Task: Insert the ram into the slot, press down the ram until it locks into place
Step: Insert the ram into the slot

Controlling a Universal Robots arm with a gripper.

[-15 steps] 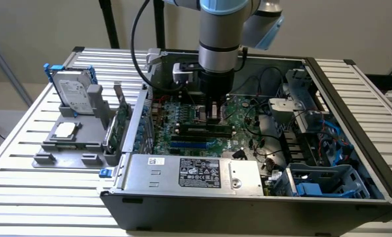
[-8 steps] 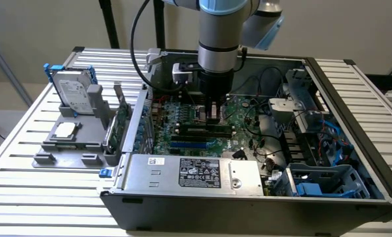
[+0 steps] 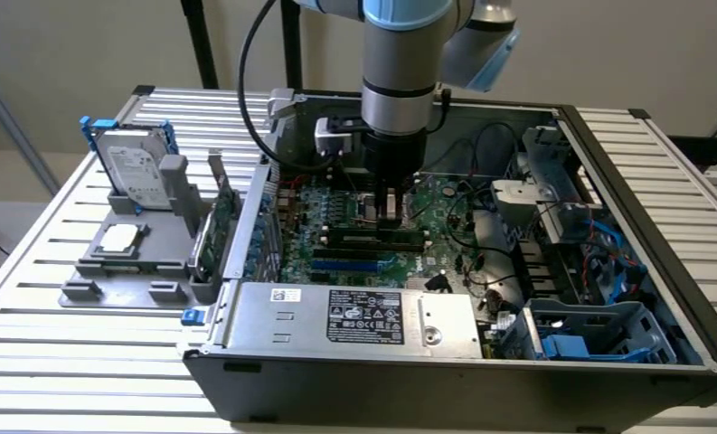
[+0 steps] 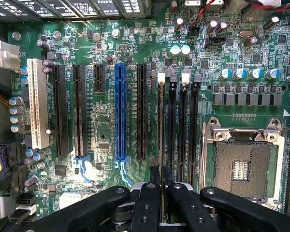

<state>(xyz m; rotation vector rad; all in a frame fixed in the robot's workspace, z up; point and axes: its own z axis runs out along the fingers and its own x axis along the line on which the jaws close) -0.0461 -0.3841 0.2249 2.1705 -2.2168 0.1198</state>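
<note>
Slot (image 4: 161, 125) end out of sight

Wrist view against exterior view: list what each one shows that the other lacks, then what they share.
Wrist view: a long white expansion slot, the square silver CPU socket and a row of blue-topped round capacitors.

Exterior view: the grey and blue robot arm, a silver hard drive in a blue bracket, the silver boxed power supply and the slatted metal table.

Both: the green motherboard, the long blue slot and the parallel black memory slots, with the black gripper close over them.
</note>
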